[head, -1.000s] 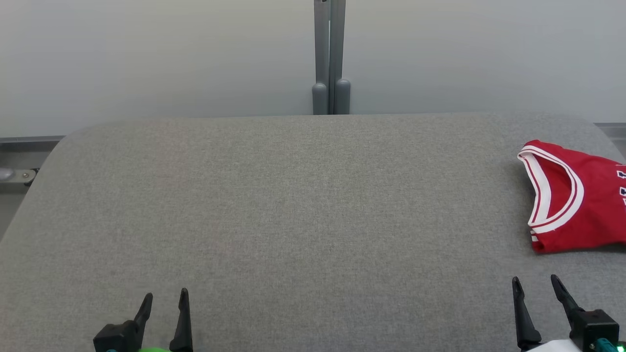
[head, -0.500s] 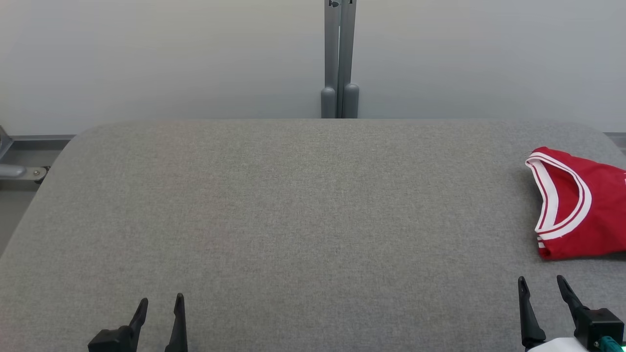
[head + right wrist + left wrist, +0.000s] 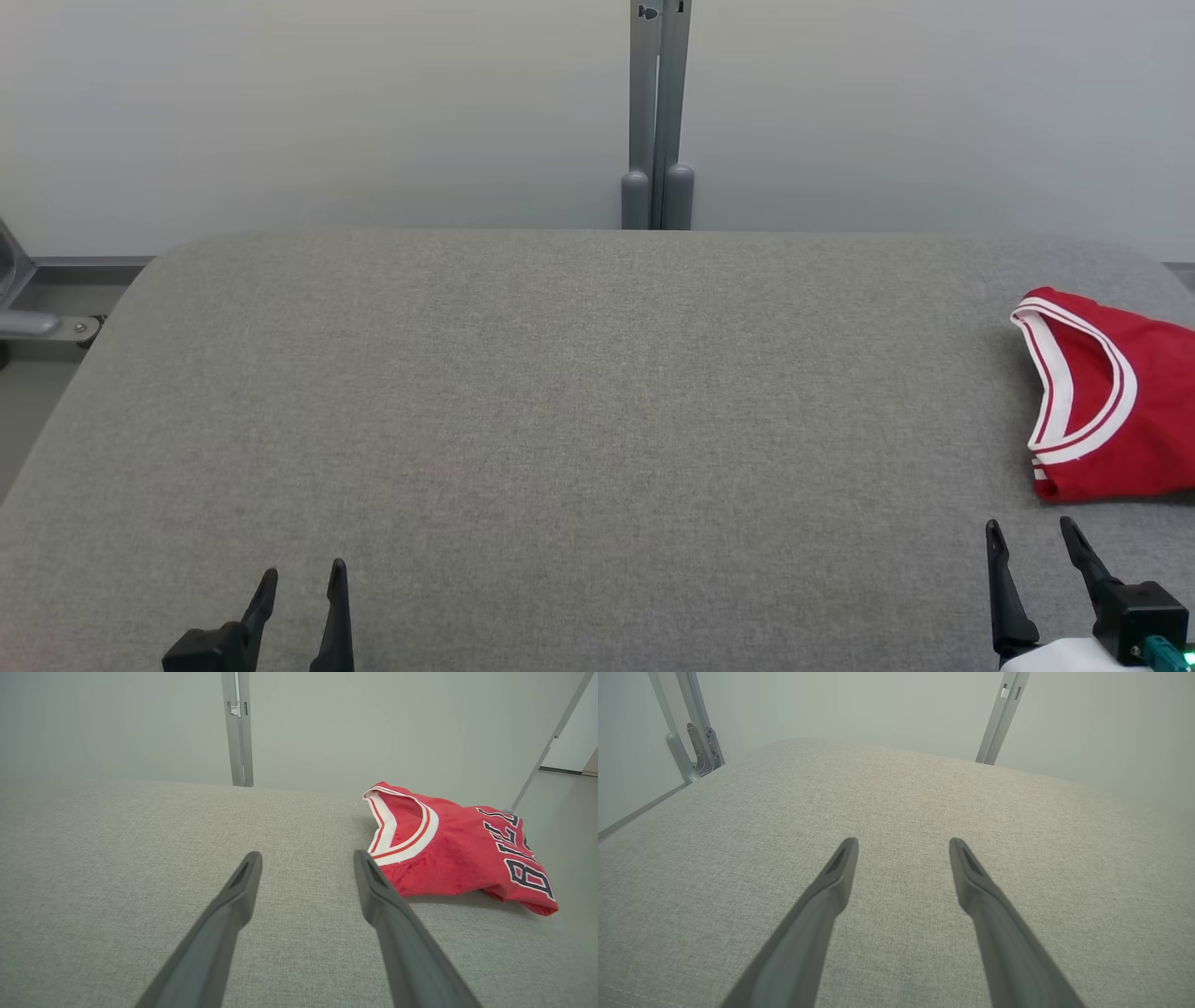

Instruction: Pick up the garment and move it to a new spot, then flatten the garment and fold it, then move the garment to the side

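Note:
The garment (image 3: 1120, 401) is a red jersey with white and red trim and dark lettering. It lies folded at the far right edge of the grey padded table (image 3: 560, 392), partly cut off by the head view's border. In the right wrist view the garment (image 3: 458, 854) lies just beyond and right of my fingers. My right gripper (image 3: 1030, 532) hovers open and empty close in front of it; its gap shows bare cloth (image 3: 306, 856). My left gripper (image 3: 303, 571) stands open and empty at the lower left, far from the garment, over bare table (image 3: 903, 842).
A grey metal post (image 3: 658, 121) rises behind the table's far edge against a pale wall. Metal frame parts (image 3: 37, 322) sit off the table's left edge. The table's right edge (image 3: 567, 933) drops away just past the garment.
The head camera has turned slightly, so the scene has shifted right and down. The left gripper shows lower in the view. The garment lies as before.

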Available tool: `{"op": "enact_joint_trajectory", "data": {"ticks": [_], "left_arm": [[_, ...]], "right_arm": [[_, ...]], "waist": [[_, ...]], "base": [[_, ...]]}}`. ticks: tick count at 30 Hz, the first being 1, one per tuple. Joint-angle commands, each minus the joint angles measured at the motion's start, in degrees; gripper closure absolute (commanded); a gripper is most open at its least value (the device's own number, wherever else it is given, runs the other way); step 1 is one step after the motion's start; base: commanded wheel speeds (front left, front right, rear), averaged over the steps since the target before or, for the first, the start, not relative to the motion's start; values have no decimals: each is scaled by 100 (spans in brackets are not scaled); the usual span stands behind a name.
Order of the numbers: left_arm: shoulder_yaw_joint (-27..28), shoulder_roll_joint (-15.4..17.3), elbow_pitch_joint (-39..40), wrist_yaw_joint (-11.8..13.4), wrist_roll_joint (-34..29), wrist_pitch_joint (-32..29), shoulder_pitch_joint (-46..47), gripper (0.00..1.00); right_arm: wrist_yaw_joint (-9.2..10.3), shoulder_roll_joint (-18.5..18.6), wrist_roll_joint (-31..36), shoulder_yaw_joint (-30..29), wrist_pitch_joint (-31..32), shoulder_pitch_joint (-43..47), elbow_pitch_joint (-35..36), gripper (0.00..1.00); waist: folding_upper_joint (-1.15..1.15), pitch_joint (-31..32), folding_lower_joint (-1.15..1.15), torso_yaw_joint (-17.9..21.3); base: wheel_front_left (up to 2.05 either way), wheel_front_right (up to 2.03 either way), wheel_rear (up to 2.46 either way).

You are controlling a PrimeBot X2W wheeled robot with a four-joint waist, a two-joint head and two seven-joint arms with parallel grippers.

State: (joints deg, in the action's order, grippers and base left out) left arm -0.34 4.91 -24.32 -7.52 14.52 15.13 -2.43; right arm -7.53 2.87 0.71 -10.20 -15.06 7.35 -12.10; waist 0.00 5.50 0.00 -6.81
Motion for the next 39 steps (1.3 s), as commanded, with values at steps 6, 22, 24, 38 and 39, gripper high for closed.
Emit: {"op": "enact_joint_trajectory", "data": {"ticks": [6, 22, 24, 38, 39], "left_arm": [[-30, -5, 8, 0, -1, 0, -14, 0], [-18, -90, -353, -1, 76, -30, -181, 100], [13, -93, -323, -1, 294, -102, -142, 100], [129, -112, -57, 0, 1609, -461, 27, 100], [137, -113, -38, 0, 1704, -486, 40, 100]], "right_arm": [[0, -1, -6, -26, 0, 1, 11, 0], [-2, -133, -94, -21, 56, 101, -416, 100], [-2, -128, -348, -42, 144, 32, -437, 100], [-1, -101, -1936, 63, 469, -178, -339, 100], [-1, -99, -2048, 70, 493, -193, -333, 100]], "waist": [[0, 8, 0, -13], [0, -52, 0, 37], [0, -60, 0, 48], [0, -113, 0, 115], [0, -118, 0, 120]], "base": [[0, 0, 0], [0, 0, 0], [0, 0, 0], [0, 0, 0], [0, 0, 0]]}}
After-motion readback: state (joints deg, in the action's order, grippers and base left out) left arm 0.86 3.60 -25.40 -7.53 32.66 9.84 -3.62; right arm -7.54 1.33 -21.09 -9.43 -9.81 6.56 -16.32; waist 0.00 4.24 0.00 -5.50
